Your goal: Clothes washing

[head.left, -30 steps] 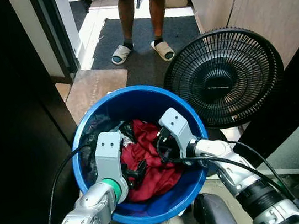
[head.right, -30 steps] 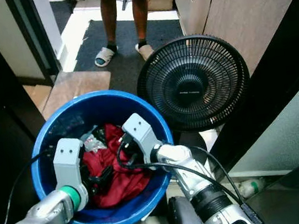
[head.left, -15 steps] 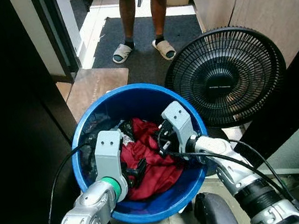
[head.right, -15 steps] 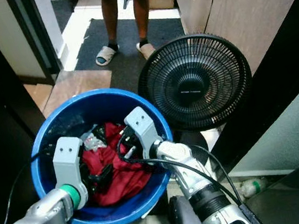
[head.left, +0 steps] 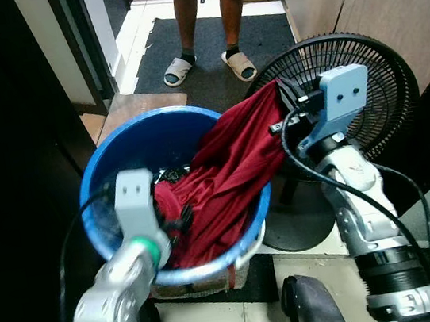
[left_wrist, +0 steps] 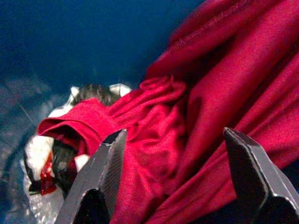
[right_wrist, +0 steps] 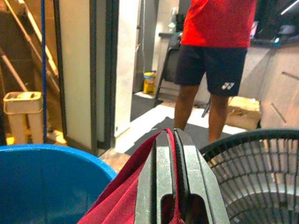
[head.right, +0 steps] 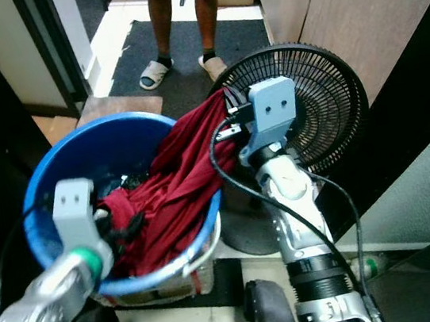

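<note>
A dark red garment (head.left: pixel 232 166) stretches from inside the blue tub (head.left: pixel 128 141) up over its right rim. My right gripper (head.left: pixel 280 100) is shut on the garment's upper end, raised above the tub in front of the fan; in the right wrist view the red cloth (right_wrist: pixel 174 154) is pinched between the fingers (right_wrist: pixel 189 177). My left gripper (left_wrist: pixel 175 177) is inside the tub, open, its fingers (left_wrist: pixel 105 168) spread over the red cloth (left_wrist: pixel 154 135). White and dark laundry (left_wrist: pixel 51 154) lies deeper in the tub.
A black floor fan (head.left: pixel 364 84) stands right of the tub, close behind my right arm. A person in sandals (head.left: pixel 208 58) stands on a dark mat ahead, wearing a red shirt (right_wrist: pixel 217 21). A dark wall is on the left, wooden cabinets at right.
My right gripper has lifted out of the tub, up and to the right, pulling the red garment with it. The left gripper stays in the tub. The tub has shifted.
</note>
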Robot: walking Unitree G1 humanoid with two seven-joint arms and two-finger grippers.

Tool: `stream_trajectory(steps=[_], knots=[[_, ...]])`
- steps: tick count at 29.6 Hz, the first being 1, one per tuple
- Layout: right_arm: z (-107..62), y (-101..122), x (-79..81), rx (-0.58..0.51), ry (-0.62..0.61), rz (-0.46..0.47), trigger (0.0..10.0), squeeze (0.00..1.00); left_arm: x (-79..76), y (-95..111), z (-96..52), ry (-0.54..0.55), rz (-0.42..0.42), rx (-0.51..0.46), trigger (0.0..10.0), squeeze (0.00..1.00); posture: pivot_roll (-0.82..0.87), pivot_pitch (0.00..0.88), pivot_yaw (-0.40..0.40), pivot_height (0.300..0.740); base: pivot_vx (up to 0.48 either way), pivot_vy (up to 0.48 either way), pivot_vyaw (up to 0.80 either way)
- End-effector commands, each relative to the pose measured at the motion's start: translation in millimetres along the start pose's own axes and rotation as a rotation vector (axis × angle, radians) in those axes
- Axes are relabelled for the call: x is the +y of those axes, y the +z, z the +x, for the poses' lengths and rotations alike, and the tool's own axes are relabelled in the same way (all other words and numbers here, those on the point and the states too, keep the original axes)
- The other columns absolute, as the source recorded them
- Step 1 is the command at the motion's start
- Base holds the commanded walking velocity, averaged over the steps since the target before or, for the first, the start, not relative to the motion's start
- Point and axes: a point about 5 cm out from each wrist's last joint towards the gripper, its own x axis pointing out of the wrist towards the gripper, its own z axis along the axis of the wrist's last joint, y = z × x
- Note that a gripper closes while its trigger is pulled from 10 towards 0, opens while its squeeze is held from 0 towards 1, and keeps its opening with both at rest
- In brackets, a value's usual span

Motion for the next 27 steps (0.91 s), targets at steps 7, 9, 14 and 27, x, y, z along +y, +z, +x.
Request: stream_trajectory(steps=[7,9,14,27], knots=[[7.5,27.6,-3.1,-0.133,-0.056,-0.03,10.0,0.0,-0.2,13.9,7.0,0.014,-0.033,-0.038,10.0,0.0,0.12,0.11,0.022,0.517,0.0,0.0,0.0],[8.0,31.2,-3.0,-0.153,-0.062,-0.033,10.0,0.0,-1.0,16.2,6.6,0.015,-0.034,-0.05,10.0,0.0,0.12,0.108,0.019,0.517,0.0,0.0,0.0],[-1.0,13.4,4.5,-0.064,-0.085,0.046,10.0,0.0,-2.0,19.9,4.1,0.037,-0.009,-0.111,10.0,0.0,0.12,0.101,0.004,0.517,0.0,0.0,0.0],[-22.1,-22.1,1.6,0.098,-0.186,0.069,10.0,0.0,-3.3,26.2,5.7,0.049,0.034,-0.168,10.0,0.0,0.12,0.087,-0.002,0.532,0.0,0.0,0.0]])
